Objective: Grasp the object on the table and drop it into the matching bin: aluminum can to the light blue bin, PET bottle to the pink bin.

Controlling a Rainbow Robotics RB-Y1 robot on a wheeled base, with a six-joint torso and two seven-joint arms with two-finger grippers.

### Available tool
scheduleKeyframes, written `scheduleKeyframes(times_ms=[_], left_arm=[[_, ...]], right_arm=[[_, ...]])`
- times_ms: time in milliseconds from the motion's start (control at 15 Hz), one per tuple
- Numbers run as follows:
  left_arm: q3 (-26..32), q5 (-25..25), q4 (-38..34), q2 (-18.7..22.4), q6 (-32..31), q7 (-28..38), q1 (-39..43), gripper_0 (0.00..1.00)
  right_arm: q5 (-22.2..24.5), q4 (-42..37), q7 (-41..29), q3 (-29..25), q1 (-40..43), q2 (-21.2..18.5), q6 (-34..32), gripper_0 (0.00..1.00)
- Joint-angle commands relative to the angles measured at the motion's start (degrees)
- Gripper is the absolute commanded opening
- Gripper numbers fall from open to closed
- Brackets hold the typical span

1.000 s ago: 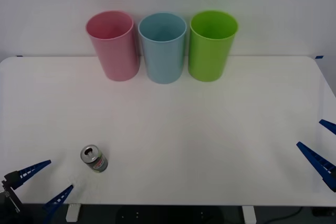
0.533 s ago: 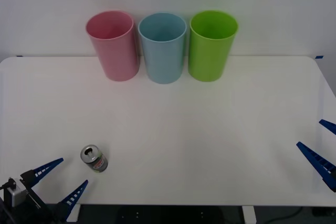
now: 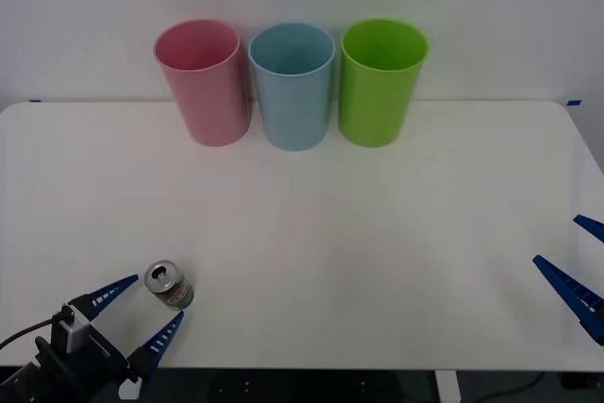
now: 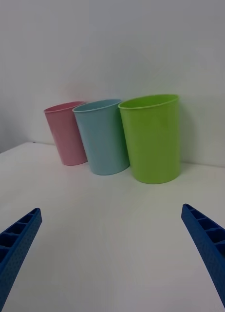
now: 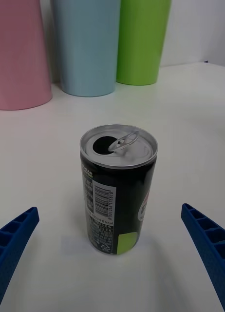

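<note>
The aluminum can [image 3: 169, 285] stands upright on the white table [image 3: 377, 233] near its front left corner, ungrasped, so the task is at its very beginning. The left gripper [image 3: 138, 313] hovers at the front edge just beside the can, fingers spread wide with the can facing the gap between them but not yet enclosed. The right gripper [image 3: 576, 271] waits at the right edge, also spread and empty. Grasping, lifting and carrying the can to the light blue bin [image 3: 293, 85], standing along the back edge between the pink bin [image 3: 203, 80] and a lime green bin [image 3: 381, 80], all remain.
</note>
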Motion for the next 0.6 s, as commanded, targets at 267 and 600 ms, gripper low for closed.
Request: scheduleKeyframes(times_ms=[267, 600], left_arm=[[-1.61, 1.57, 5.41, -0.53, 0.08, -1.30, -4.33, 1.00], [-1.61, 0.17, 5.68, -3.51, 1.66, -2.09, -5.74, 1.00]], right_arm=[[0.00, 0.00, 0.00, 0.00, 0.00, 0.00, 0.00, 1.00], [0.00, 0.00, 0.00, 0.00, 0.00, 0.00, 0.00, 1.00]])
